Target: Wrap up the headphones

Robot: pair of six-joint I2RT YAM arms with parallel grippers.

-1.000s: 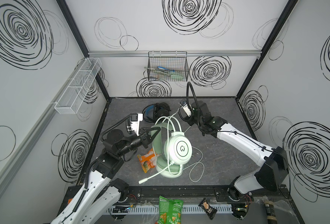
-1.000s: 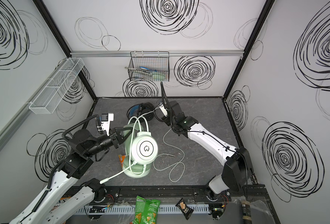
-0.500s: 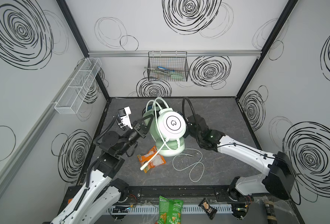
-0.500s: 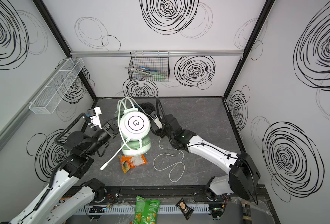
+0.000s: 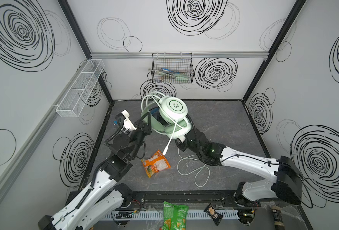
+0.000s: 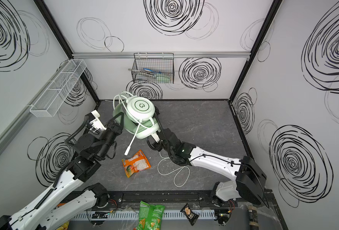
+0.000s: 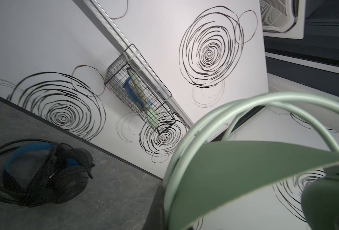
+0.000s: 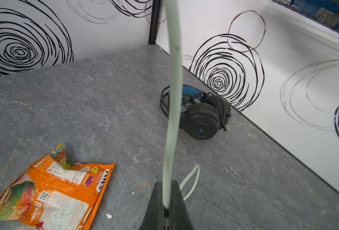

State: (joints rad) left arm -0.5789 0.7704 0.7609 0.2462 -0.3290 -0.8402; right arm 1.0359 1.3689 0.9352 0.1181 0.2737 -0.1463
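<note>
The pale mint-green headphones hang in the air near the back wall in both top views. My left gripper is shut on their headband, seen very close in the left wrist view. My right gripper sits just below the earcups and is shut on the whitish cable, which runs taut upward. The rest of the cable lies in loose loops on the floor. The black headphones lie by the back wall, cable coiled round them.
An orange snack bag lies on the grey floor below the headset's dangling microphone boom. A black wire basket hangs on the back wall, a white mesh shelf on the left wall. A green chip bag lies at the front rail.
The left gripper has carried the mint-green headset from front centre up and back toward the rear wall. The right gripper has come forward from the back and now sits under the headset.
</note>
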